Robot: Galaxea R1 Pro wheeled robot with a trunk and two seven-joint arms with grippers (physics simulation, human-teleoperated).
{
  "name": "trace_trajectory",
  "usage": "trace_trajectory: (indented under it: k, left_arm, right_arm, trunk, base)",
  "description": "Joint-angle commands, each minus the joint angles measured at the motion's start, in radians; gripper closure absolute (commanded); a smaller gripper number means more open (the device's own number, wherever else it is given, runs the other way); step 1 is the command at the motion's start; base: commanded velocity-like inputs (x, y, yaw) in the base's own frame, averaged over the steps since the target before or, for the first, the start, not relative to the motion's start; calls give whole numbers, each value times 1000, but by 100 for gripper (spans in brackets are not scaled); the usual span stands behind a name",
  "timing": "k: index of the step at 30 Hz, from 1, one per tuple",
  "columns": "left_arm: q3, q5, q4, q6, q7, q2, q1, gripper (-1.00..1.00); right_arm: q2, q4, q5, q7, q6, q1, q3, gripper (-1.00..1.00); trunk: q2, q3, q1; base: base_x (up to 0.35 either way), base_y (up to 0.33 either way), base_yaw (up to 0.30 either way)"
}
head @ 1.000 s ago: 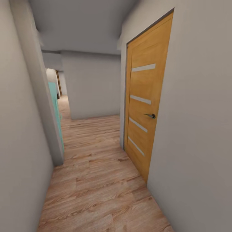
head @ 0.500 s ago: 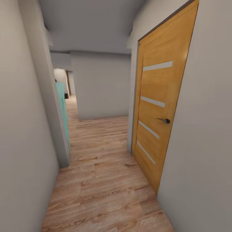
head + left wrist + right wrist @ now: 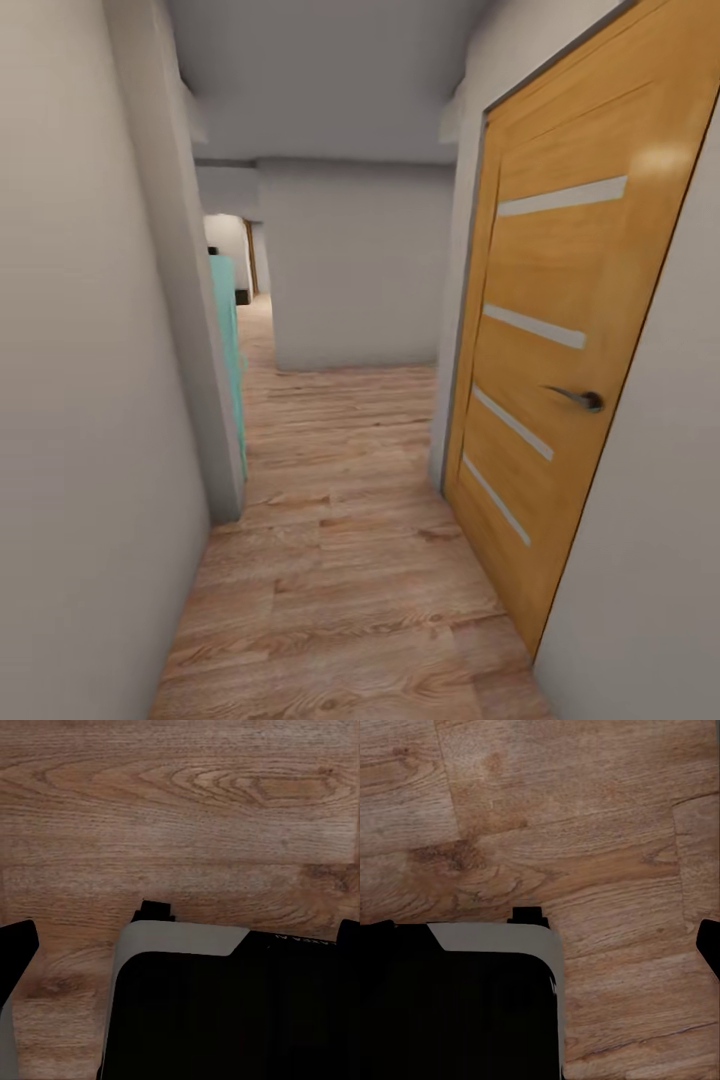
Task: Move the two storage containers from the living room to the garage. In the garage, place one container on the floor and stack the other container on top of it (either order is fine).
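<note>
Since the earlier head views our whole picture has slid: the wooden door [image 3: 580,340] now fills more of the right side of the frame and sits closer, which tells us the camera has advanced down the hallway rather than anything in it moving. Going left to right, a pale grey wall [image 3: 80,400] takes up the left of the frame and ends at a corner post, behind which a strip of teal panel [image 3: 229,340] shows. In the centre the light wood-plank floor [image 3: 350,560] runs ahead as a narrow lane to a grey end wall [image 3: 355,280], with an opening leading off at centre left beyond the teal strip. At the right the door stands closed, its lever handle [image 3: 580,399] and four frosted strips plain to see. The open lane lies between the left corner post and the door frame. In both wrist views we see plank floor and the robot's dark base [image 3: 225,1012]; we cannot tell whether either end effector is released or clenched. The two storage containers appear in none of our views here.
</note>
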Motion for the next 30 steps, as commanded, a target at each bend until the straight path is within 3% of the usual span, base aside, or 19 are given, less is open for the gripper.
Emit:
trace_trajectory:
  k: [1, 30]
  left_arm:
    - [-6, 8, 1, -3, 1, 0, -1, -100]
    - [-6, 8, 1, 3, 0, 1, -1, -100]
  right_arm:
    - [0, 3, -1, -2, -6, -1, 0, -100]
    - [5, 3, 0, -1, -7, -1, 0, -100]
  trunk:
    - [-1, -1, 1]
    - [-1, -1, 1]
  base:
    - [320, 0, 36]
    - [320, 0, 0]
